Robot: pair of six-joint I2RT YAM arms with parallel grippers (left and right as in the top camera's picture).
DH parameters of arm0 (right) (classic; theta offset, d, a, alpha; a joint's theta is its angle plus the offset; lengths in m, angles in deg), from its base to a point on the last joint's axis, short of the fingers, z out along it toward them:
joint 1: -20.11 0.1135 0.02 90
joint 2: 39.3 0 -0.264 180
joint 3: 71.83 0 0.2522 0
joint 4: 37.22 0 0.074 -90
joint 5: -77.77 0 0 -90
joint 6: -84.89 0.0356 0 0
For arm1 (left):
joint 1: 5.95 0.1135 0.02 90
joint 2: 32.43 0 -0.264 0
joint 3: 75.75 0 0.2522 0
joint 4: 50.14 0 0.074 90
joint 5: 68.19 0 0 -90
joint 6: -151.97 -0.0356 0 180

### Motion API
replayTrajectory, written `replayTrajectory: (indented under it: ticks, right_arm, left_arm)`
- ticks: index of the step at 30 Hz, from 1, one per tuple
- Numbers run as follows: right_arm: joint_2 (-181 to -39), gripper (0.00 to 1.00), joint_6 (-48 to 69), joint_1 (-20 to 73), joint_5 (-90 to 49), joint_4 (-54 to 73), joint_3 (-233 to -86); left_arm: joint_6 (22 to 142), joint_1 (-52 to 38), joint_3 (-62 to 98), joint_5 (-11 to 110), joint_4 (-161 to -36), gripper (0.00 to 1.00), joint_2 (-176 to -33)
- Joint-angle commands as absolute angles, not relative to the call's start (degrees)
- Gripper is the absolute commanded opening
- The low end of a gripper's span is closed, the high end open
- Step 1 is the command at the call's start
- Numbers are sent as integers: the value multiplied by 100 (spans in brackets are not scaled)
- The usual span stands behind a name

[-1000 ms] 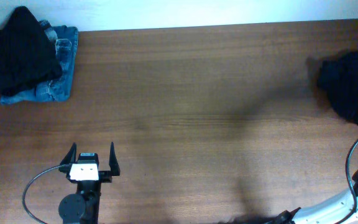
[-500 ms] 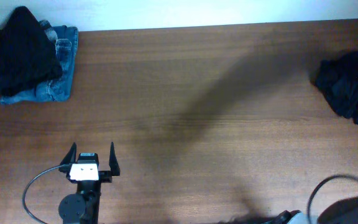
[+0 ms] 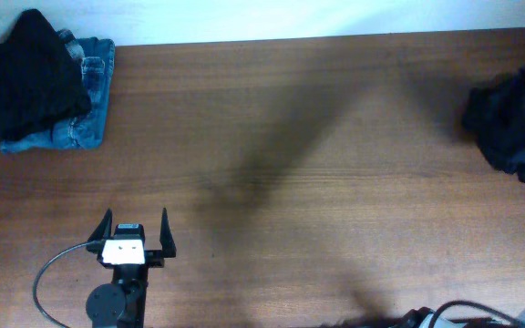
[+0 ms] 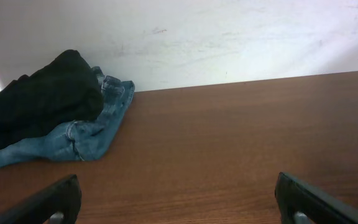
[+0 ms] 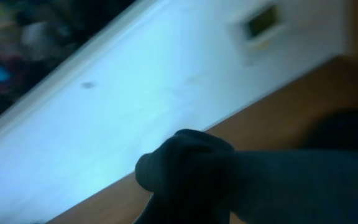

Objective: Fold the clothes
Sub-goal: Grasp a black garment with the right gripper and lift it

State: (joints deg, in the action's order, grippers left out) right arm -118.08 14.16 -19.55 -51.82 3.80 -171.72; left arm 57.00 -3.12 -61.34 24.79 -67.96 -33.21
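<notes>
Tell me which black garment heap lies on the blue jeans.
The black heap at the far left corner: blue jeans stick out beneath it. The right-edge black heap shows no denim.

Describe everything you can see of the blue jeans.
The jeans are faded blue denim with stitched seams showing, gathered into a rough, loosely folded bundle with rumpled edges. They lie flat on the wooden table at its far left corner, close to the white wall. A black garment is heaped on top, covering most of them, so only the right and near edges show. Nothing else touches them.
</notes>
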Motion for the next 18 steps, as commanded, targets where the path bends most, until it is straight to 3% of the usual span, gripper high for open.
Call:
replayTrajectory:
  ticks: [1, 6, 11, 16, 18]
  right_arm:
    - [-11542, 4, 1516, -1496, -5805, 262, -17257]
    - [-11513, 4, 1512, -443, -5995, 258, -17255]
    - [-11515, 4, 1359, 1262, -5978, 181, -17255]
    - [-11631, 4, 1342, 2821, -4747, 155, -17255]
    - [-11714, 4, 1313, 2993, -4743, 153, -17255]
  left_arm:
    - [5628, -279, -6145, 2543, -6829, 99, -3279]
    - [5628, -279, -6145, 2543, -6827, 99, -3279]
    - [5628, -279, -6145, 2543, -6827, 99, -3279]
    - [5628, -279, -6145, 2543, -6827, 99, -3279]
    - [5628, -279, -6145, 2543, -6829, 99, -3279]
